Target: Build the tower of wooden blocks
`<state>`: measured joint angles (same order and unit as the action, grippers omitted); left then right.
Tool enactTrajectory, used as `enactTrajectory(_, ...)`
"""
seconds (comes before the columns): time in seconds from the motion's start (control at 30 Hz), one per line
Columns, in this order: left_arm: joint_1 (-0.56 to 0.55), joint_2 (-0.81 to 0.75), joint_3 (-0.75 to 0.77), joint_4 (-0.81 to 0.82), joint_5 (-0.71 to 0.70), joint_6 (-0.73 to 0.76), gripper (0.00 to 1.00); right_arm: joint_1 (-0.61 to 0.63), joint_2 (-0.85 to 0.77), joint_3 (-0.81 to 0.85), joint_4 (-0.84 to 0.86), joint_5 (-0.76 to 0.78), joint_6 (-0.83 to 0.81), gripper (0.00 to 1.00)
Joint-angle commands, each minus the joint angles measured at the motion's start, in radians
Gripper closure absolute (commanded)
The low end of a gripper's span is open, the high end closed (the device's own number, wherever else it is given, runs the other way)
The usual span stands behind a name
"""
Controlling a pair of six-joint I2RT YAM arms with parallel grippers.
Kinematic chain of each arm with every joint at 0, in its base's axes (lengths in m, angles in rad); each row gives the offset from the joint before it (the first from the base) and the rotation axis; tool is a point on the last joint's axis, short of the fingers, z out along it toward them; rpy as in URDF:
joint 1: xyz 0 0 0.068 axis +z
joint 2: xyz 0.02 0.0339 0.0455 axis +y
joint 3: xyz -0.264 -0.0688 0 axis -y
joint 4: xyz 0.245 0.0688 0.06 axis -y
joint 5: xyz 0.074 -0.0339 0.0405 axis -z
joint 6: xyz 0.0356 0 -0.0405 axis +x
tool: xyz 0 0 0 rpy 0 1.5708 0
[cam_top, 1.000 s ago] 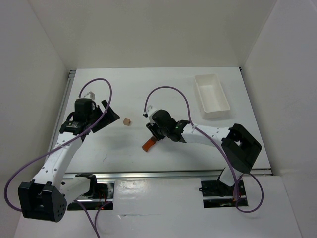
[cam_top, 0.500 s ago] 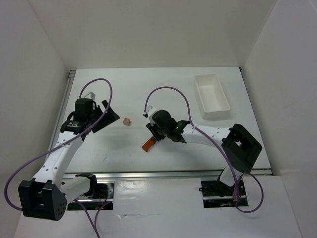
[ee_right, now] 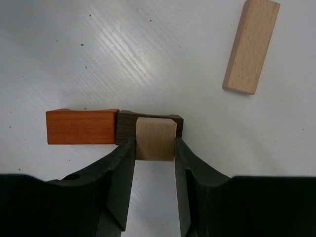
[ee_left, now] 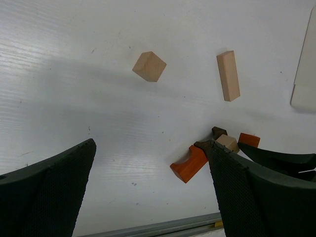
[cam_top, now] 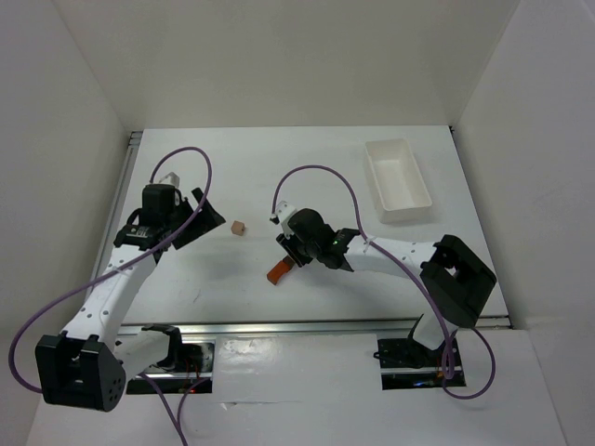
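Observation:
My right gripper (ee_right: 154, 148) is shut on a pale tan cube (ee_right: 155, 139). It holds the cube against a dark brown arched block (ee_right: 125, 126), which lies end to end with an orange-red block (ee_right: 81, 127) on the table. In the top view the right gripper (cam_top: 290, 249) is just above the orange-red block (cam_top: 279, 272). A second pale cube (cam_top: 239, 228) lies loose right of my left gripper (cam_top: 204, 216), which is open and empty. The left wrist view shows this cube (ee_left: 149, 66), a pale long bar (ee_left: 228, 75) and the block cluster (ee_left: 189, 164) between its open fingers (ee_left: 256, 192).
A white rectangular tray (cam_top: 397, 178) stands at the back right; its edge shows in the left wrist view (ee_left: 306, 64). The pale bar (ee_right: 251, 47) lies beyond the held cube. A metal rail (cam_top: 325, 325) runs along the table's near edge.
My right arm has shifted slightly to the right, still on the tan cube. The left arm and the loose blocks have not moved.

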<state>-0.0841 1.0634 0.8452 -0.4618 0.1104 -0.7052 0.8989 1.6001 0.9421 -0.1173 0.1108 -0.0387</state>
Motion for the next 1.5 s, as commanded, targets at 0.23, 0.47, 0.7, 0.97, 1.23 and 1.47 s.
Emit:
enactTrajectory(0.23, -0.003, 0.015, 0.025, 0.029, 0.015, 0.035, 0.01, 0.011, -0.035, -0.003, 0.024, -0.007, -0.007, 0.75)
enactTrajectory(0.47, -0.022, 0.043, 0.043, 0.029, 0.015, 0.044, 0.01, 0.011, -0.054, -0.003, 0.033, -0.028, -0.007, 0.53)
enactTrajectory(0.7, -0.051, 0.052, 0.052, 0.02, -0.017, 0.044, 0.01, 0.011, -0.054, -0.003, 0.033, -0.028, -0.007, 0.48)
enactTrajectory(0.97, -0.06, 0.052, 0.061, 0.011, -0.017, 0.044, 0.01, 0.011, -0.045, -0.003, 0.033, -0.019, 0.002, 0.49)
enactTrajectory(1.23, -0.06, 0.052, 0.061, 0.011, -0.026, 0.044, 0.01, 0.011, -0.026, -0.003, 0.033, -0.01, 0.002, 0.52)
enactTrajectory(1.47, -0.069, 0.052, 0.061, 0.011, -0.026, 0.053, 0.01, 0.011, -0.026, 0.006, 0.033, 0.0, -0.016, 0.53)
